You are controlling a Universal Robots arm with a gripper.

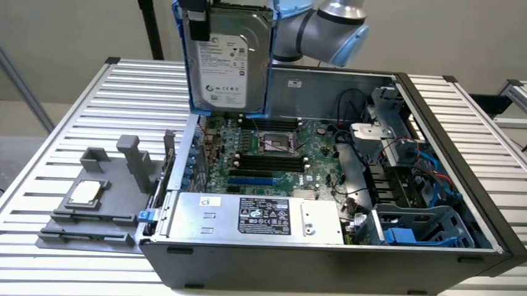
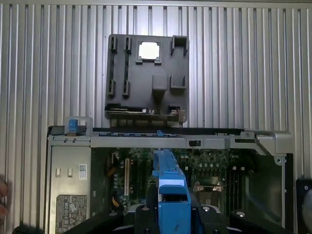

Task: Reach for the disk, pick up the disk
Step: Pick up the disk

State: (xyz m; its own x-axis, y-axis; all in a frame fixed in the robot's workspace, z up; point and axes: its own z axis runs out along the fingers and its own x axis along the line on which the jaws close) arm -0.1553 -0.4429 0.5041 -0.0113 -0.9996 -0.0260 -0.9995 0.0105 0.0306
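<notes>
Exterior view: disk (image 1: 227,58) hanging upright, well above the open computer case (image 1: 329,259), label face toward the camera, blue carrier (image 1: 268,74) framing its long edges. Gripper (image 1: 194,15) at the disk's upper end, jaws closed partway and pinching the disk by its carrier edges, arm (image 1: 329,28) folded just behind. Disk clear of everything beneath: no contact with the motherboard (image 1: 272,151) or the case wall. Pick-up judged done, disk lifted free and carried.

Wrist view: looking down past the jaws, blue carrier (image 2: 171,195) end-on between them, motherboard (image 2: 204,170) directly below, case rim (image 2: 195,141) beyond, grey fixture (image 2: 146,78) with a small silver chip (image 2: 149,50) farther out on the slatted table (image 2: 253,73).

Risks from here, as judgement:
- Hold appears confined to the disk's upper end, most of its length hanging under the jaws; likely to swing or pivot on a sudden move.
- Smooth plastic carrier between the jaws; slipping possible, with a fall straight onto the exposed motherboard.
- Lower corner of the disk possibly catching the case rim during any low sideways travel.
</notes>
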